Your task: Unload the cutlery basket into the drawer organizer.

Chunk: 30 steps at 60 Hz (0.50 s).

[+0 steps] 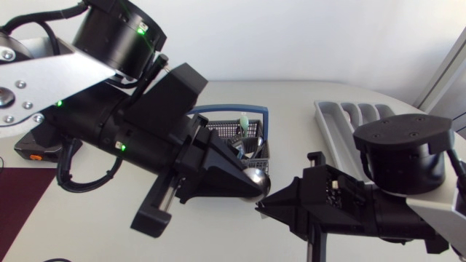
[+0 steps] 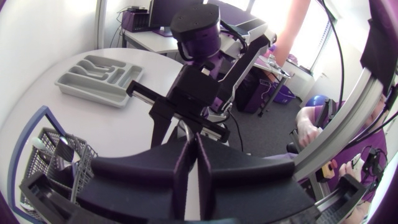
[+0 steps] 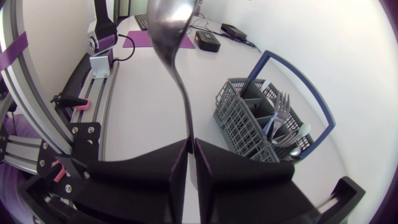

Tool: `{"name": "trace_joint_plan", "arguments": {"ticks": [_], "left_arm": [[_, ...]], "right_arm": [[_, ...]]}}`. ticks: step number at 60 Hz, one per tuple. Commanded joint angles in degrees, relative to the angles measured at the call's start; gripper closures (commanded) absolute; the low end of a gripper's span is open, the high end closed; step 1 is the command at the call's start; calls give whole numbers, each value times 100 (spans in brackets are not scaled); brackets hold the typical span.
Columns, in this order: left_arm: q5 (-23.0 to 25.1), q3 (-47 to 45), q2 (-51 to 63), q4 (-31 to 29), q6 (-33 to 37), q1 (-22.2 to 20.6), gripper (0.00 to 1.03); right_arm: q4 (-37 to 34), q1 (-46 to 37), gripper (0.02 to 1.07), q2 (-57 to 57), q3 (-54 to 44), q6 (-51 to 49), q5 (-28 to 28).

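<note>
Right wrist view: the right gripper has its fingers pressed together on the handle of a spoon, which stands up from them with its bowl uppermost. This is just short of the basket and off to one side of it. The basket sits on the white table. Forks and other cutlery stand in its compartments, and its blue handle arches over them. From above, the left gripper lies at the basket's near corner, tip to tip with the right one. Its fingers are together, and I cannot tell whether anything is between them. The bulky left arm, with small green lights showing, hides the basket's left side. The grey organizer lies well apart from the basket on the right arm's side, its slots bare. On the opposite side of the basket, past the left arm, are a black box with an orange patch, any lettering too small to read, and a maroon mat.
</note>
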Motion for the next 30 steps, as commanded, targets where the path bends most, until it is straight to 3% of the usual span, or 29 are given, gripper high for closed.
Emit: {"name": "trace_joint_plan", "arguments": {"ticks": [1, 13, 17, 25, 30], "left_arm": [[-10, 100, 30, 12, 119, 126, 99], [-10, 73, -14, -5, 101, 179, 77], [-19, 91, -22, 12, 66, 249, 61], [-19, 100, -31, 48, 49, 328, 41], [-151, 91, -49, 92, 31, 487, 36]], "right_arm": [[8, 42, 101, 16, -103, 57, -31], [-36, 157, 101, 104, -156, 66, 48], [-45, 157, 101, 210, -173, 66, 57], [-62, 139, 101, 254, -270, 75, 127], [-185, 95, 101, 201, -305, 75, 215]]}}
